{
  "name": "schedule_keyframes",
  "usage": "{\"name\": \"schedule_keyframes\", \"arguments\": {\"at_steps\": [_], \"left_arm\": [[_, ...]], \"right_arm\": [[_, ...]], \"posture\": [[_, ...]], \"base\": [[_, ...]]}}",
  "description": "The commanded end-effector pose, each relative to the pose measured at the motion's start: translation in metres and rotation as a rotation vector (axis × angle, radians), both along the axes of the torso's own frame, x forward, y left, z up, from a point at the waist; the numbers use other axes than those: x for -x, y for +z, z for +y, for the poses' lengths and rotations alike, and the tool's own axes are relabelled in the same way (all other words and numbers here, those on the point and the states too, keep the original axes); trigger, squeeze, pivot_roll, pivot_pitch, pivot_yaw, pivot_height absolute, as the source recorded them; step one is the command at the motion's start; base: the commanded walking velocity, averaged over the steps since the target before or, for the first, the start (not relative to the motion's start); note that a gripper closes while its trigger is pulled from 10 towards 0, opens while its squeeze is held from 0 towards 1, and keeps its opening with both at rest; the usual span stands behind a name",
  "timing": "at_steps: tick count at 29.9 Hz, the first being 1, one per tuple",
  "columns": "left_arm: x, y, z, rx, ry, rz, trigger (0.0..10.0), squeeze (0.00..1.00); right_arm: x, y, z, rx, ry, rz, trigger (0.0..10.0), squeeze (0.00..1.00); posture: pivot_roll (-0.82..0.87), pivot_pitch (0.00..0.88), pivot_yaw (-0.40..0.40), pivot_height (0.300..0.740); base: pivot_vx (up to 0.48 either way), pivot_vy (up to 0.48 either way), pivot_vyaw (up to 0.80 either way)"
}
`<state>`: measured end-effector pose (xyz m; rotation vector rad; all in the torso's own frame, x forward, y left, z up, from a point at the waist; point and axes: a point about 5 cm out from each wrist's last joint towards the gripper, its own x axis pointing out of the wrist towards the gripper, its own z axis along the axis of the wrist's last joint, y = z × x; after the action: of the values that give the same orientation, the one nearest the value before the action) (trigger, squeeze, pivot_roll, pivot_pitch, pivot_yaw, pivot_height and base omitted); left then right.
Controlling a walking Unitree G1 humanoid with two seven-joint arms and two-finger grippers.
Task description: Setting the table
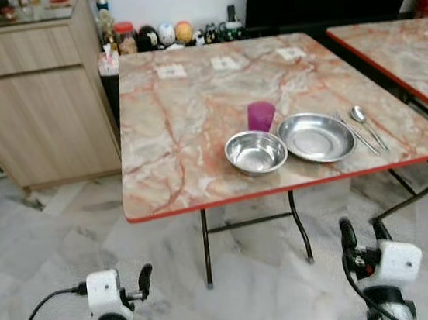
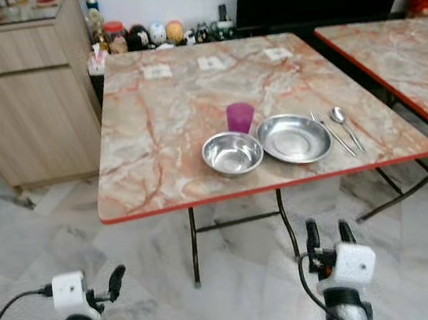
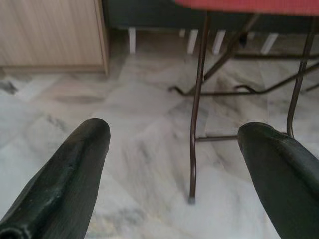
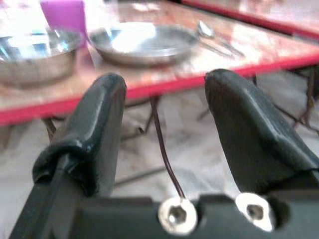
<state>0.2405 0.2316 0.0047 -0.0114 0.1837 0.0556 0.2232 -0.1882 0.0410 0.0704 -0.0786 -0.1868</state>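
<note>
- Two grippers sit lowest and nearest, held above the pale marble floor (image 1: 51, 234) in front of the table.
- Left gripper (image 3: 174, 164) has its two black fingers spread wide apart with nothing between them; it points at the floor and a thin dark table leg (image 3: 195, 114).
- Right gripper (image 4: 164, 124) also has its fingers parted and holds nothing; it points up toward the table's red front edge.
- Square folding table (image 1: 172, 134) with an orange-veined marble top and red rim stands just ahead.
- Steel bowl (image 1: 256, 152) rests near the front edge, just left of the middle.
- Steel plate (image 1: 317, 137) lies just beside the bowl on its right, toward the front right corner; whether the two rims touch cannot be told.
- Purple cup (image 1: 261, 115) stands upright right behind the bowl and plate.
- Spoon (image 1: 366, 124) and a second thin utensil (image 1: 353, 132) lie side by side to the right of the plate, near the right edge.
- Three small white cards (image 1: 225, 63) lie along the far edge.
- Wooden cabinet (image 1: 30, 96) stands beyond the table's left side.
- Second, similar table (image 1: 404, 51) stands to the right.
</note>
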Motion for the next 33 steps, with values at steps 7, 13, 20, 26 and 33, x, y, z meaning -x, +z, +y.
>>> {"name": "schedule_keyframes", "arguments": {"at_steps": [7, 13, 20, 26, 33], "left_arm": [[0.011, -0.003, 0.001, 0.017, 0.040, 0.007, 10.0, 0.00], [0.002, 0.019, 0.007, 0.012, 0.062, -0.084, 10.0, 0.00], [-0.022, 0.048, 0.011, -0.003, 0.036, -0.168, 10.0, 0.00], [-0.034, 0.060, 0.004, -0.003, 0.000, -0.196, 10.0, 0.00], [-0.039, 0.070, -0.009, 0.006, -0.038, -0.235, 10.0, 0.00]], "right_arm": [[-0.007, 0.000, 0.014, -0.076, 0.036, 0.030, 10.0, 0.00], [-0.009, -0.012, 0.010, -0.113, 0.005, 0.072, 10.0, 0.00], [-0.015, -0.017, 0.024, -0.167, -0.001, 0.087, 10.0, 0.00], [-0.022, -0.011, 0.027, -0.171, -0.002, 0.051, 10.0, 0.00], [-0.026, 0.002, 0.020, -0.141, -0.004, -0.004, 10.0, 0.00]], "posture": [[0.08, 0.011, -0.080, 0.740], [0.14, 0.023, -0.059, 0.740], [0.16, 0.018, -0.013, 0.740], [0.14, 0.004, -0.008, 0.740], [0.14, 0.004, -0.019, 0.740]], "base": [[0.000, -0.132, 0.00], [0.000, 0.000, 0.00], [0.000, 0.000, 0.00], [0.000, 0.000, 0.00], [0.000, 0.000, 0.00]]}}
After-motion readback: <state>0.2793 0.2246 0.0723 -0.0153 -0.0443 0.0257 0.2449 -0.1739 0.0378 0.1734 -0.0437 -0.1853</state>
